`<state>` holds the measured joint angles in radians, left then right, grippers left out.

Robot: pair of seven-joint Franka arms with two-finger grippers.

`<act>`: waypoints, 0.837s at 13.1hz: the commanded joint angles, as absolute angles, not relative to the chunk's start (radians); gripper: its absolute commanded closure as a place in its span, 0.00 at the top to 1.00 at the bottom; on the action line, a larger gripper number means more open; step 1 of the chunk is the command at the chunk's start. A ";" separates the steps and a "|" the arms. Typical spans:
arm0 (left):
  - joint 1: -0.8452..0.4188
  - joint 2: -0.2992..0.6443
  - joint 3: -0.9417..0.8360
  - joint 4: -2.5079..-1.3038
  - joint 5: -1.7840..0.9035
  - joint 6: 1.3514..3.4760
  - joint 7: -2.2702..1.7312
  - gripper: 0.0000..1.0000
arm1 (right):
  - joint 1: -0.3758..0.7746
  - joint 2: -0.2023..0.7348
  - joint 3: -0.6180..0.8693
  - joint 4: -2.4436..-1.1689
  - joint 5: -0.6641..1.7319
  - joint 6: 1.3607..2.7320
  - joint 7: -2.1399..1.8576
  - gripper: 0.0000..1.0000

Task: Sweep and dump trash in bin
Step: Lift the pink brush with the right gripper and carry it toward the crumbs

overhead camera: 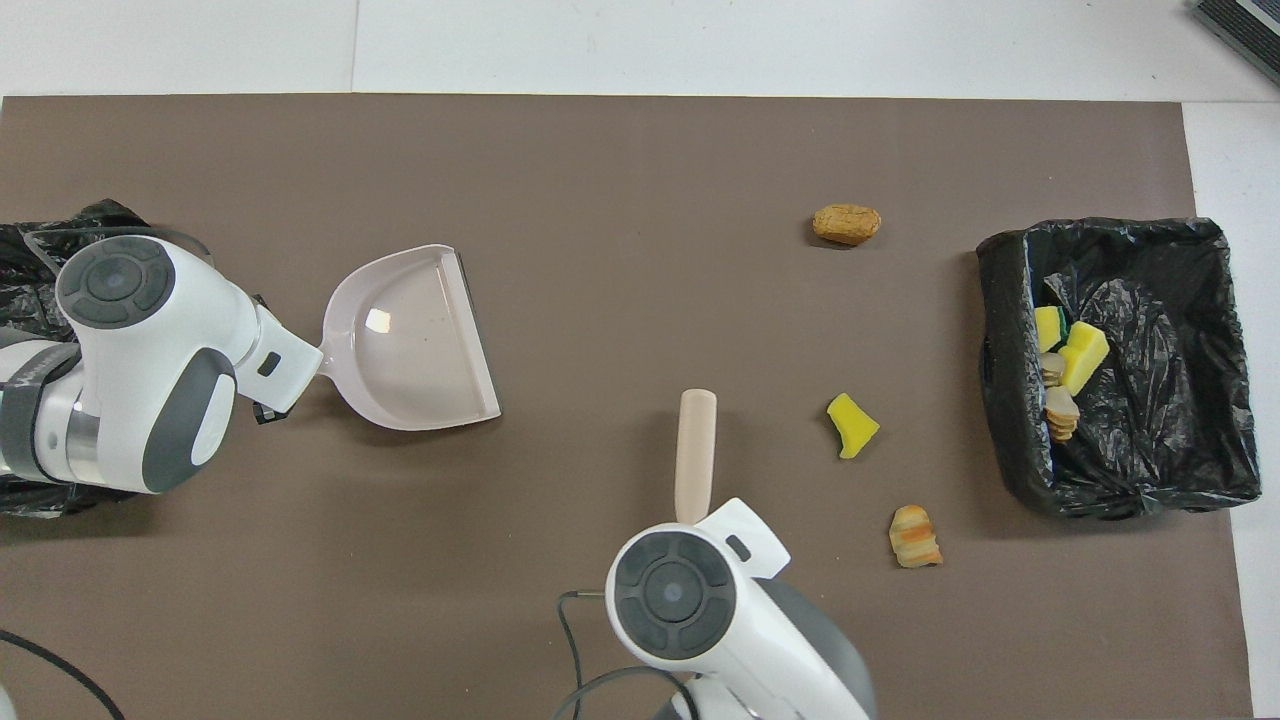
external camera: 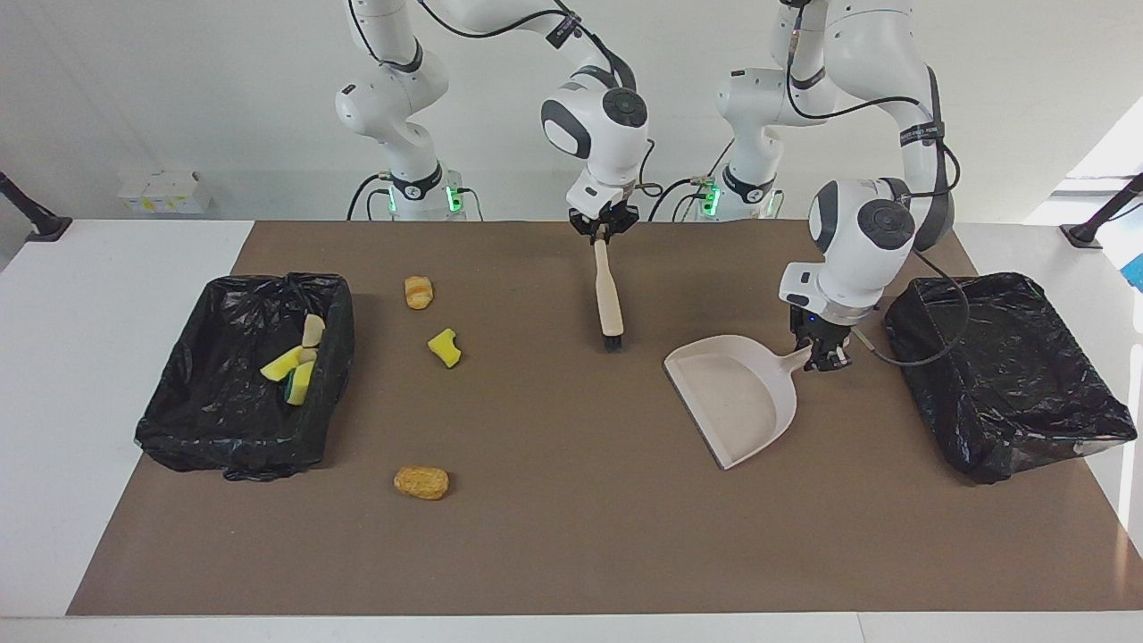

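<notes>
Beside yellow sponge chunk [external camera: 444,347], right gripper [external camera: 604,229] clamps beige brush [external camera: 608,299]; left gripper [external camera: 826,355] grips beige plastic dustpan [external camera: 732,397]. I'd bring pan closer, flat.

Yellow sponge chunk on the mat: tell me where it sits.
The yellow sponge chunk lies toward the right arm's end, beside the bin, between the striped lump and the brown lump.

Both views are bright and evenly lit from above, with sharp focus across the whole brown matte table mat [external camera: 571,536]. Shadows are short and soft, hugging each object. A small white glare spot sits in the pale beige plastic dustpan [overhead camera: 410,340], and the crinkled black plastic bin liner [external camera: 1009,375] shows faint sheen. Daylight brightens the facing view's right edge.
</notes>
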<state>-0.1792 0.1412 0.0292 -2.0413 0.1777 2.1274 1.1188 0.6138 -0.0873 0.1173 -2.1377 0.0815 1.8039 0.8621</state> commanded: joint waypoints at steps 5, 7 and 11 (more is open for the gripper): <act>-0.254 0.193 0.028 -1.928 0.134 2.022 1.189 0.00 | 0.408 -0.253 0.127 -2.317 0.006 1.601 0.917 0.00; -0.307 0.184 0.029 -1.943 0.133 2.023 1.177 0.00 | 0.373 -0.352 0.127 -2.451 0.006 1.598 0.917 0.00; -0.368 0.160 0.031 -1.983 0.160 2.017 1.180 0.00 | 0.367 -0.451 0.127 -2.566 -0.035 1.551 0.931 0.00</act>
